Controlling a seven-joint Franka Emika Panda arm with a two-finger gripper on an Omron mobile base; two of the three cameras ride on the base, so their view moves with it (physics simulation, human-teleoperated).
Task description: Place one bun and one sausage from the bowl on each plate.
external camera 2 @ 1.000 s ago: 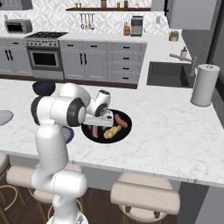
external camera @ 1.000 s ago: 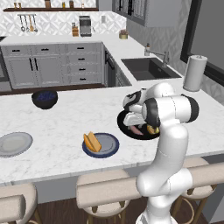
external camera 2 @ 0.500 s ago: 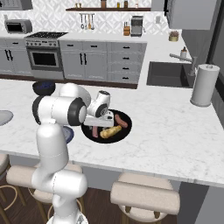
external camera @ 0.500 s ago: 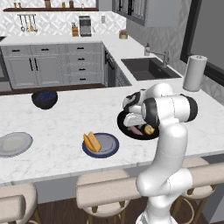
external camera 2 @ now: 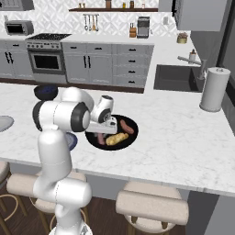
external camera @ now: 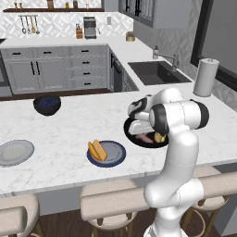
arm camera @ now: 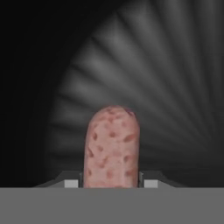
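Observation:
The wide black bowl [external camera: 137,142] [external camera 2: 132,136] sits on the island counter. My gripper [external camera: 141,132] [external camera 2: 102,133] [arm camera: 111,182] is down inside it, shut on a pink speckled sausage [arm camera: 112,144] whose end sticks out between the fingertips. A second sausage [external camera 2: 127,127] and a bun [external camera 2: 117,138] [external camera: 160,137] lie loose in the bowl. The dark blue plate [external camera: 115,155] carries one bun [external camera: 96,150]. Further left, the light grey plate [external camera: 16,152] is bare.
A small, deep dark blue bowl [external camera: 47,104] [external camera 2: 46,92] stands at the back left of the island. A paper towel roll [external camera: 205,77] [external camera 2: 214,89] and the sink [external camera: 157,72] are to the right. Stools line the near edge.
The jaws have closed on the sausage in the black bowl. The arm has shifted slightly and the loose bun in the bowl has turned; the other things have stayed where they were.

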